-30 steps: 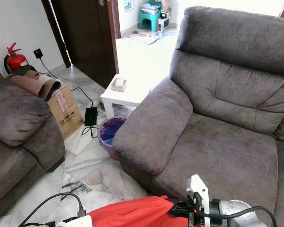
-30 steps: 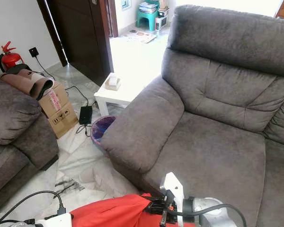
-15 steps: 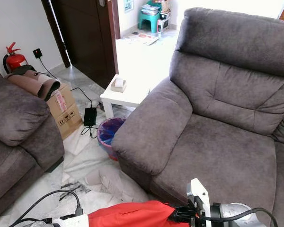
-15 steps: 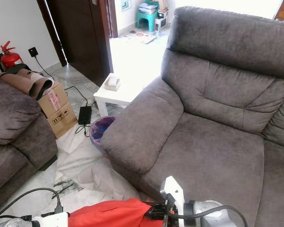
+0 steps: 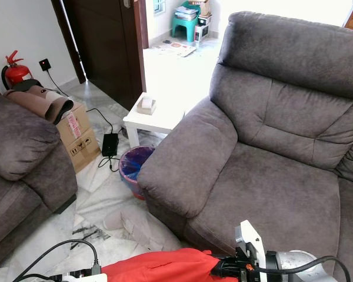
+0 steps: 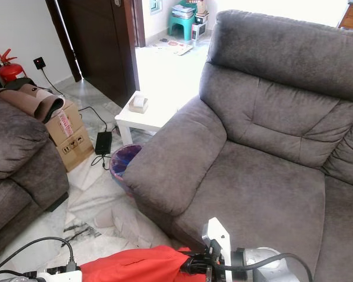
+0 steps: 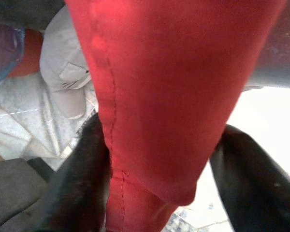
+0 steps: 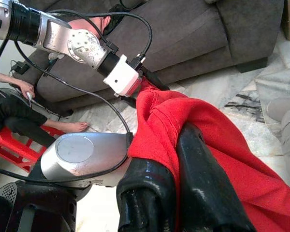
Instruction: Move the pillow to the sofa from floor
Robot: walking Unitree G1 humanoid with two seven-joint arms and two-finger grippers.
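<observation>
I have the red pillow (image 5: 165,265) carried between both arms, low in front of me and off the floor, just short of the sofa (image 5: 270,176) seat's front edge. Over the last second the whole head view has slid: the sofa's arm and seat sit a touch lower and nearer in the picture, and the pillow shows a little less of itself at the bottom edge, so I read this as my own body closing in, not the furniture moving. The right gripper (image 8: 183,159) has its two black fingers pinched together on a fold of the red cloth, as the right wrist view shows plainly. The left gripper (image 7: 154,159) has its fingers spread wide on either side of the pillow's end, pressing it from both flanks; I judge it is clamped on the pillow. By my reckoning the carry is most of the way done and the seat cushion ahead lies bare. What remains is to lift the pillow over the seat edge and let go. The wastebasket (image 5: 135,167) beside the sofa arm and a grey stuffed cloth thing on the floor lie just left of my path.
</observation>
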